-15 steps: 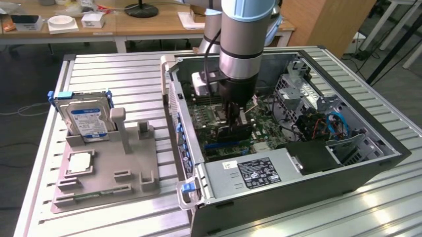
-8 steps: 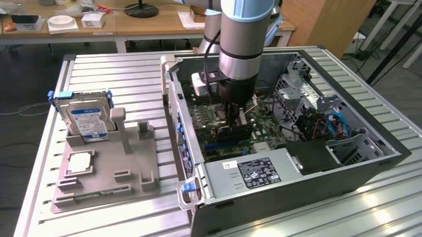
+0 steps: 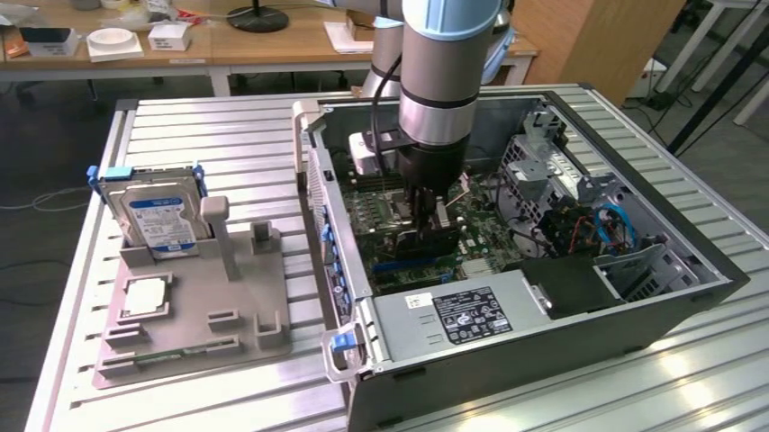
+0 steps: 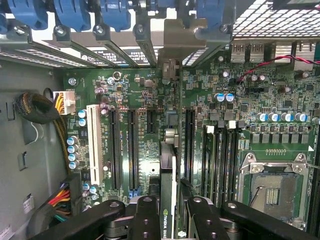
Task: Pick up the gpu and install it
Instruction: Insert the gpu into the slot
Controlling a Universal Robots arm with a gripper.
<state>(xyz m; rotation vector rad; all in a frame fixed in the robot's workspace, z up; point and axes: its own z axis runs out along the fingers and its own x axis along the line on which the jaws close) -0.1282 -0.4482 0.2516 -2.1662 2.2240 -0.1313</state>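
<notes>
Gpu [image 3: 423,245] hangs edge-down directly under the gripper [image 3: 429,223], inside the open computer case [image 3: 673,297] and very close above the motherboard [image 3: 481,238]. The fingers [image 4: 146,215] are clamped on the card from both sides, so as far as I can judge the gripper holds it.

The risk I see is in the alignment. The card hides the place directly below it. If its lower edge is not exactly over a slot, a push downward can press the contacts against the board and damage them. The end of the card far from the fingers can also catch on the rear wall of the case, under the blue latches [image 4: 75,12]. A card tilted in the grip would cause the same trouble.

The wrist view shows the top edge of the card and a long black slot [image 4: 189,145] running parallel just beside it, but the height above the board cannot be read there. The exterior view does not give this height either. It shows the hard drive [image 3: 162,220] on the grey tray [image 3: 229,342], outside the case and well apart from the gripper.
</notes>
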